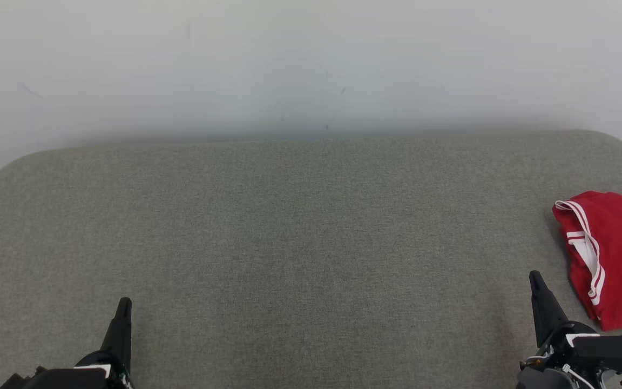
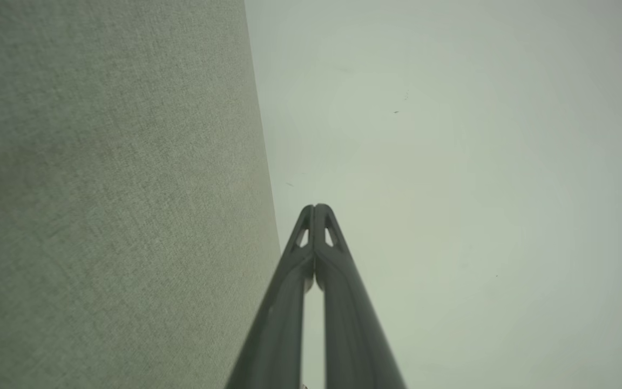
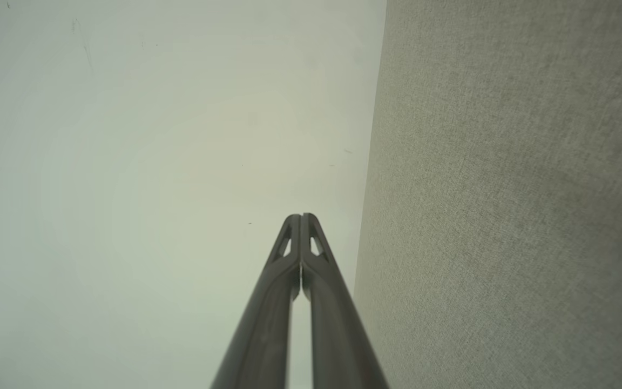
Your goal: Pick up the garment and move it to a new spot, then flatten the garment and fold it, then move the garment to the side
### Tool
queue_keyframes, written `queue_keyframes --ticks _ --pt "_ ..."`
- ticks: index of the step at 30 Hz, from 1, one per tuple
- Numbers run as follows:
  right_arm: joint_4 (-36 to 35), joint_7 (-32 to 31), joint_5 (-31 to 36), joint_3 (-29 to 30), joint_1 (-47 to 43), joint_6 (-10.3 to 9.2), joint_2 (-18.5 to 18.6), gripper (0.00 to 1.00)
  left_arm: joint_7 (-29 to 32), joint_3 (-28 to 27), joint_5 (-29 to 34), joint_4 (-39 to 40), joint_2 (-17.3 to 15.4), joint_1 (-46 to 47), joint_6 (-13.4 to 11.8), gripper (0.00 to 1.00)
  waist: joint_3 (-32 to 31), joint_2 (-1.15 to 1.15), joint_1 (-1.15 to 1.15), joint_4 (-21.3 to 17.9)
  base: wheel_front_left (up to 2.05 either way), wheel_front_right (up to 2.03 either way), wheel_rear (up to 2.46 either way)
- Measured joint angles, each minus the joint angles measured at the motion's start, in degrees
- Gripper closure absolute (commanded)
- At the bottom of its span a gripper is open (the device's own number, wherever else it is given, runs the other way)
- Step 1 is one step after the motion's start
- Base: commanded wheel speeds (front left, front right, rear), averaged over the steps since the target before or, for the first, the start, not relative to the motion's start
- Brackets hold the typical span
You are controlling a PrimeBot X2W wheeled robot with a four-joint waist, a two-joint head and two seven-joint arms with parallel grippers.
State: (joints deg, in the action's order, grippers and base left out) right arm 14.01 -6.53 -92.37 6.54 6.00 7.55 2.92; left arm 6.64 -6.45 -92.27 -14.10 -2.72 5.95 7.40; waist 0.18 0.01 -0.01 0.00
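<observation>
The red, white-striped garment [image 1: 619, 254], possibly shorts, is cut off at the grey fabric surface's [image 1: 311, 243] right end. The left gripper [image 1: 124, 301] and right gripper [image 1: 534, 275] are seen clenched, empty.

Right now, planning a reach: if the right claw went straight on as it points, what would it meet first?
Probably the wall: the right claw, shut, aims over the grey surface. The garment lies off to its right.
</observation>
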Motion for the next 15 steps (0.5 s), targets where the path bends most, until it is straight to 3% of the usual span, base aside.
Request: queue_keyframes --ticks 15 --pt "0.0 0.0 0.0 0.0 0.0 0.00 0.0 1.00 0.0 0.0 0.0 0.0 0.0 0.0 0.0 1.00 0.0 0.00 0.00 0.0 0.00 0.00 0.00"
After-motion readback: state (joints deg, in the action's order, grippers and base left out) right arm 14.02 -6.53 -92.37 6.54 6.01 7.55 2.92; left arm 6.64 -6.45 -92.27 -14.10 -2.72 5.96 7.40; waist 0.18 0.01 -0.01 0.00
